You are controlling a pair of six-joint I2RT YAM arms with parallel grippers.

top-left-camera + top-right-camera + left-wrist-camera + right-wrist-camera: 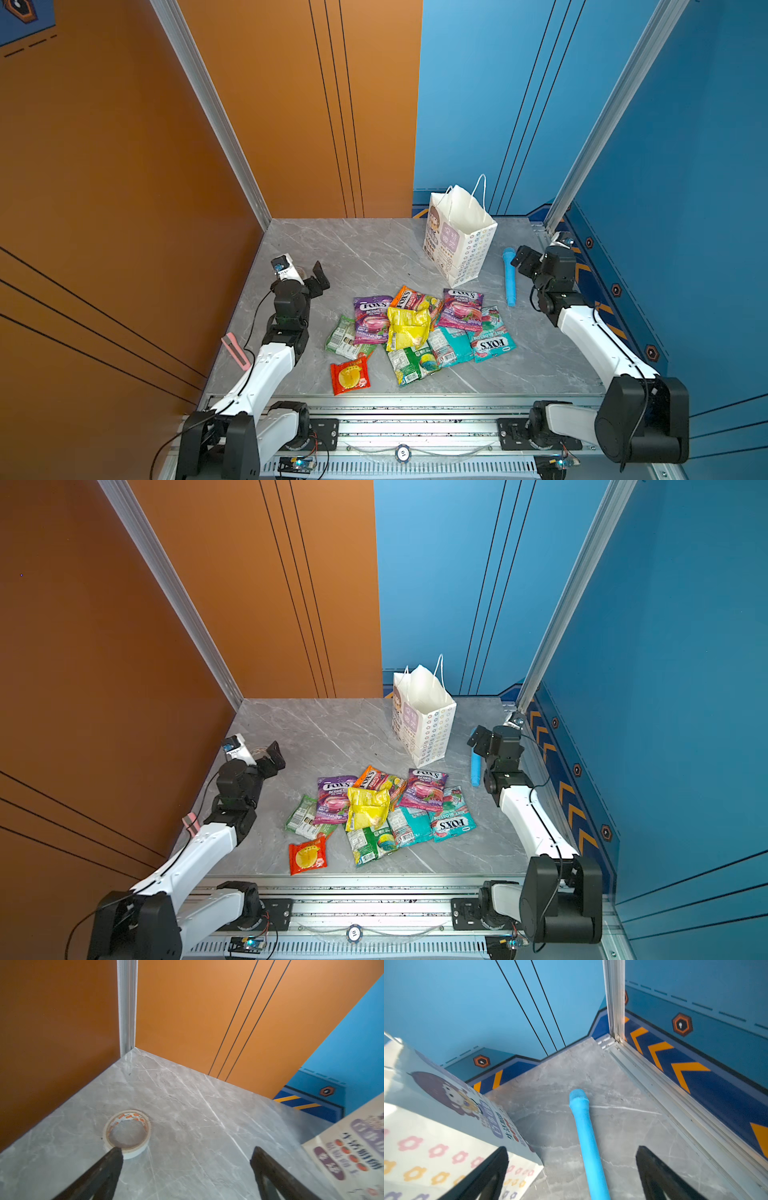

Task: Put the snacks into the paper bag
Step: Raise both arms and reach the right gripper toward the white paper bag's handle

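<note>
The snacks lie in a loose overlapping pile mid-table in both top views: a yellow pouch (408,328) (368,808) on top, purple packets (372,318), teal ones (490,336), green ones, and a red pouch (350,375) apart at the front. The white paper bag (459,237) (424,719) stands upright and open behind the pile. My left gripper (316,279) (186,1150) hovers open and empty left of the pile. My right gripper (524,259) (572,1148) is open and empty, right of the bag (436,1126).
A roll of tape (127,1133) lies on the table just beyond one left fingertip. A blue microphone-shaped stick (509,276) (583,1126) lies under the right gripper, between its fingers. A pink object (236,351) sits at the table's left edge. Walls close in three sides.
</note>
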